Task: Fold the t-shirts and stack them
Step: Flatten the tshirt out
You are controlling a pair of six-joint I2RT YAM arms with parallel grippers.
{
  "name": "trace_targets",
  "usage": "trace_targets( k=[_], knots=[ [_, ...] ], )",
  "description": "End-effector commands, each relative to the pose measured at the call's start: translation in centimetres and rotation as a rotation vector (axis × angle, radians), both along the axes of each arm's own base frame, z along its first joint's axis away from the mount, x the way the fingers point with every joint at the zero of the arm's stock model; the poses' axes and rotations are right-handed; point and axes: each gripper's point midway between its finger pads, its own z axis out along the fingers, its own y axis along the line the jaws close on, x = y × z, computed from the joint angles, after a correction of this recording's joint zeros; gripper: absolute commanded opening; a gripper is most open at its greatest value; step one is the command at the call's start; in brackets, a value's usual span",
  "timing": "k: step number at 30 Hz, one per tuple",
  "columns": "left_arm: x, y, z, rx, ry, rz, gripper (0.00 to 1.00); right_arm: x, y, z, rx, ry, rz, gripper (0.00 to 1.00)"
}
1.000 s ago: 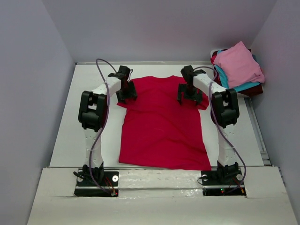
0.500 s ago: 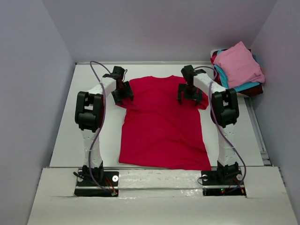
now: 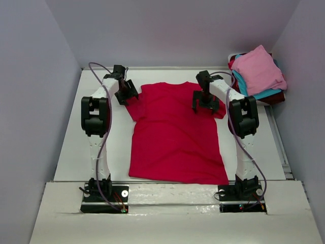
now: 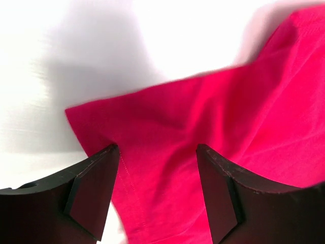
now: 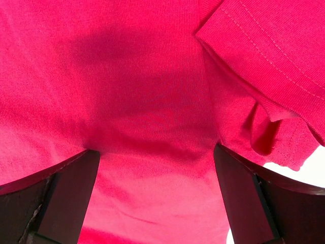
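crimson t-shirt [image 3: 175,137] flat on bench [image 3: 119,152] | left jaws apart over its 10 o'clock sleeve | right jaws apart over 1 o'clock shoulder | shirt pile [image 3: 259,68] at 2 o'clock

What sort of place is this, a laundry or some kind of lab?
Likely a robot test booth: left arm and right arm bolted to a white table, plain walls closing it in, a red t-shirt spread flat, other shirts piled aside.

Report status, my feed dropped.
Left pincer open over sleeve, right pincer open over shoulder. Red shirt flat, unfolded. Other shirts piled far right, not blocking.
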Motion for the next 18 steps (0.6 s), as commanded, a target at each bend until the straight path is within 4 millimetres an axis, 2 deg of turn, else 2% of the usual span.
trace_targets(
  k=[1,4,5,9,15,18],
  knots=[
    [1.7,0.1,-1.3,0.0,0.003,-0.014,0.76,-0.8,-1.2,-1.2,-0.064,0.046,0.012,1.0],
    [2.7,-0.3,-2.1,-0.018,0.008,-0.019,0.76,-0.9,-1.3,-1.4,-0.07,0.056,0.012,1.0],
    [3.3,0.1,-2.3,-0.017,0.007,-0.009,0.76,-0.9,-1.3,-1.4,-0.071,0.055,0.011,1.0],
    [3.5,1.3,-2.9,-0.01,0.022,0.029,0.76,-0.9,-1.3,-1.3,-0.072,0.056,0.008,1.0],
    [3.0,4.4,-2.1,0.009,0.016,0.092,0.76,-0.5,-1.3,-1.3,-0.074,0.051,0.003,1.0],
    [2.5,5.3,-1.2,0.026,0.005,0.115,0.76,-0.4,-1.1,-1.4,-0.07,0.053,0.001,1.0]
  ],
)
